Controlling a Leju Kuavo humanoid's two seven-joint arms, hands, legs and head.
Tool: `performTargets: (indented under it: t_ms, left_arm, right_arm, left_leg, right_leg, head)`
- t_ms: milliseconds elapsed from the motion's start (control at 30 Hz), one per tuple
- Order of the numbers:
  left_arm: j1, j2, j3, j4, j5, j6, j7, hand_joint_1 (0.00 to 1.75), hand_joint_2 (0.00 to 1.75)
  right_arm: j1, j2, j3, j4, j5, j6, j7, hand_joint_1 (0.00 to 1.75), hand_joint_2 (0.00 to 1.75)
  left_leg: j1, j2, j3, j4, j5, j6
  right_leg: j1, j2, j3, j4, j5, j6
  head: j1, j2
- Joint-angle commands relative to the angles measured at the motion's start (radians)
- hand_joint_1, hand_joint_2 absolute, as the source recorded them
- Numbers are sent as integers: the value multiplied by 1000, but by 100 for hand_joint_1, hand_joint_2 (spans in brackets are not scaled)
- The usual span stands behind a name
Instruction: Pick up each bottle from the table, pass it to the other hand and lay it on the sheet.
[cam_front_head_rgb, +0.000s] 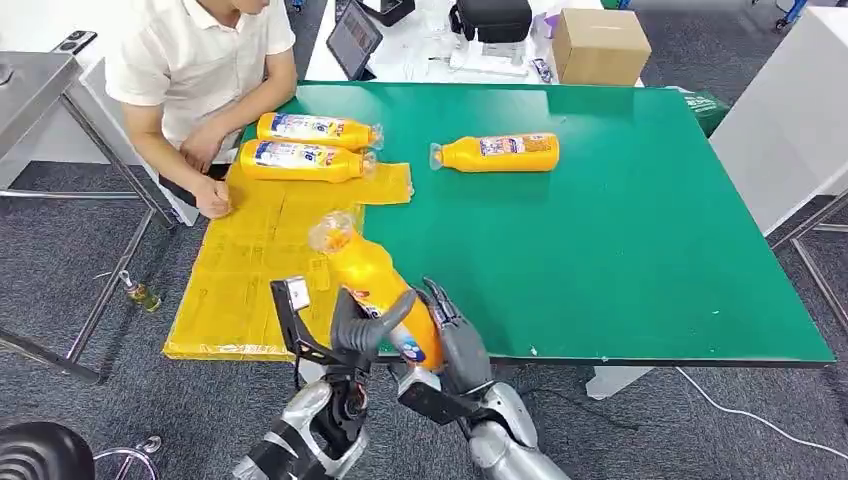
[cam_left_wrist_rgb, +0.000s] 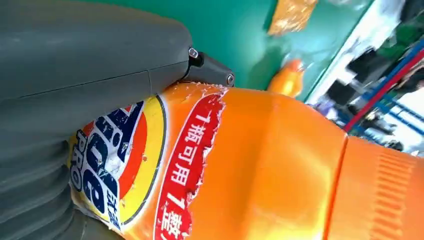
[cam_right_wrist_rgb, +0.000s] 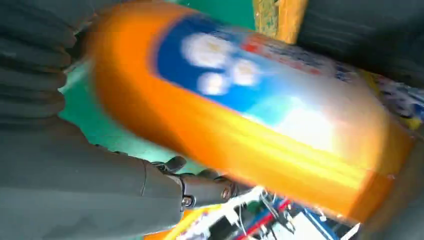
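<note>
Both hands meet at the table's (cam_front_head_rgb: 640, 250) near edge with one orange bottle (cam_front_head_rgb: 375, 285) between them. The left hand (cam_front_head_rgb: 365, 325) wraps its thumb over the bottle's lower body, and the left wrist view shows that thumb (cam_left_wrist_rgb: 90, 55) pressed on the label, so it grips the bottle. The right hand (cam_front_head_rgb: 455, 335) lies against the bottle's other side with fingers (cam_front_head_rgb: 440, 300) raised along it; the right wrist view, heavily blurred, shows its fingers (cam_right_wrist_rgb: 35, 60) curled beside the bottle's body, and it does not hold but merely touches. The bottle tilts, its clear cap end (cam_front_head_rgb: 332, 232) pointing away over the sheet's (cam_front_head_rgb: 240, 290) right edge, its base hidden between the hands.

Two more bottles (cam_front_head_rgb: 305, 160) lie side by side at the sheet's far end, caps to the right. A fourth bottle (cam_front_head_rgb: 497, 153) lies on bare green near the far edge, well apart from the sheet. A person (cam_front_head_rgb: 200, 60), cut off by the frame's top, sits at the far left corner with a hand (cam_front_head_rgb: 212, 198) on the sheet
</note>
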Motion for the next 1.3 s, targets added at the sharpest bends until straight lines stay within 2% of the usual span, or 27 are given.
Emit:
performTargets:
  t_ms: [33,133,200,267,300,367,400,433,467,533,567,600,633,667,733,933,1000,1100,1133,1167,1200,1233,1300]
  left_arm:
    - [-5,62,68,-41,-36,-19,16,175,175]
    - [-53,119,-34,-2,-342,150,-22,175,175]
    - [-93,135,-64,57,-561,259,-19,175,175]
    - [-141,153,-66,116,-812,325,49,175,175]
    - [-163,167,-87,136,-882,322,85,175,175]
    - [-251,222,-128,191,-1202,307,287,175,175]
    - [-268,227,-122,201,-1278,306,335,175,175]
    - [-311,226,-96,225,-1421,262,437,175,175]
    - [-337,218,-74,247,-1497,208,488,175,175]
    - [-412,205,-80,339,-1608,71,582,175,175]
    - [-452,182,-48,413,-1630,-7,594,65,175]
    - [-482,164,-23,476,-1632,-60,591,101,175]
    - [-487,164,-25,482,-1634,-70,589,106,175]
    - [-517,148,0,550,-1635,-113,592,175,175]
    - [-555,135,32,641,-1628,-167,598,175,175]
    - [-561,136,38,664,-1616,-175,603,175,175]
    - [-564,127,115,692,-1584,-193,571,175,175]
    - [-563,131,123,696,-1576,-198,563,175,175]
    - [-563,127,144,702,-1555,-188,558,77,175]
    - [-563,128,151,705,-1549,-189,555,7,175]
    - [-555,132,165,698,-1520,-189,547,0,175]
    - [-556,129,178,708,-1506,-199,543,0,175]
    - [-544,128,223,713,-1462,-198,504,0,175]
  right_arm:
    - [45,-38,-42,1,-17,-61,-16,0,0]
    - [122,11,-249,-87,92,-70,-79,0,0]
    - [175,39,-346,-217,149,-70,-79,0,0]
    - [232,117,-505,-451,243,-70,-79,0,0]
    - [239,136,-535,-504,247,-70,-79,0,0]
    - [245,210,-659,-708,245,-70,-79,0,0]
    - [243,223,-685,-748,243,-70,-79,0,0]
    - [238,249,-746,-833,244,-70,-79,0,0]
    - [236,255,-774,-863,235,-70,-79,0,0]
    - [235,253,-788,-852,233,-70,-79,0,0]
    - [236,245,-779,-825,212,-70,-79,0,0]
    - [236,240,-769,-810,220,-70,-79,0,0]
    - [237,239,-768,-806,220,-70,-79,0,0]
    - [235,231,-748,-773,207,-70,-79,0,0]
    - [229,221,-717,-716,197,-70,-79,0,0]
    - [223,219,-704,-692,192,-70,-79,0,0]
    - [216,209,-686,-646,194,-70,-79,0,0]
    - [215,204,-686,-643,189,-70,-79,0,0]
    - [222,198,-681,-632,191,-70,-79,0,0]
    - [215,199,-686,-623,193,-70,-79,0,0]
    - [189,153,-682,-593,159,-70,-58,0,0]
    - [215,197,-694,-607,191,-70,-79,0,0]
    - [221,197,-711,-593,190,-70,-79,0,0]
  left_leg:
    - [0,1,3,-1,-1,1]
    - [0,1,4,-1,-1,1]
    - [0,-1,6,-1,-2,2]
    - [0,-1,1,0,0,1]
    - [0,-1,1,1,-1,1]
    - [-1,-1,-1,1,0,0]
    - [-1,0,-1,2,-1,1]
    - [-1,0,-3,3,0,0]
    - [0,0,0,2,0,1]
    - [0,-3,-2,3,1,0]
    - [0,-4,-2,2,2,0]
    - [0,-5,-1,1,2,0]
    - [1,-6,1,1,2,1]
    - [1,-4,1,0,2,0]
    - [1,-1,2,0,2,0]
    - [1,-2,2,0,2,0]
    - [0,0,0,1,2,0]
    - [1,2,4,0,1,1]
    - [1,1,3,0,1,1]
    - [1,2,3,0,1,1]
    - [1,1,4,0,1,1]
    - [1,0,0,0,2,0]
    - [1,0,1,-1,2,0]
  right_leg:
    - [1,0,3,-1,-1,-2]
    - [0,-1,4,-1,-1,-2]
    - [1,-4,7,-1,-2,-4]
    - [0,-2,1,1,-1,-3]
    - [0,-2,0,2,-2,-4]
    - [0,-2,-2,4,-1,-4]
    - [0,-2,-1,4,-2,-4]
    - [0,-2,-4,5,-1,-3]
    - [0,-3,-1,4,-2,-4]
    - [1,-5,-2,4,-1,-3]
    - [1,-6,-1,2,0,-2]
    - [1,-7,0,2,-1,-3]
    - [2,-8,3,1,-1,-4]
    - [1,-6,3,0,-1,-3]
    - [1,-3,3,0,0,-3]
    - [1,-3,2,0,0,-2]
    - [0,-1,0,1,0,-1]
    - [2,0,4,-1,0,-3]
    - [2,-1,3,-1,0,-3]
    - [2,-1,3,-1,0,-3]
    - [2,-2,5,-1,0,-4]
    - [1,-1,1,-1,1,-2]
    - [1,-1,1,-1,1,-2]
  head:
    - [0,0]
    - [0,0]
    - [0,0]
    - [0,0]
    - [0,0]
    - [0,0]
    - [0,0]
    - [0,0]
    - [0,0]
    - [0,0]
    - [0,0]
    - [0,0]
    - [1,0]
    - [1,0]
    - [0,0]
    - [0,0]
    - [0,0]
    - [1,0]
    - [0,0]
    - [0,0]
    - [0,0]
    - [0,0]
    - [0,0]
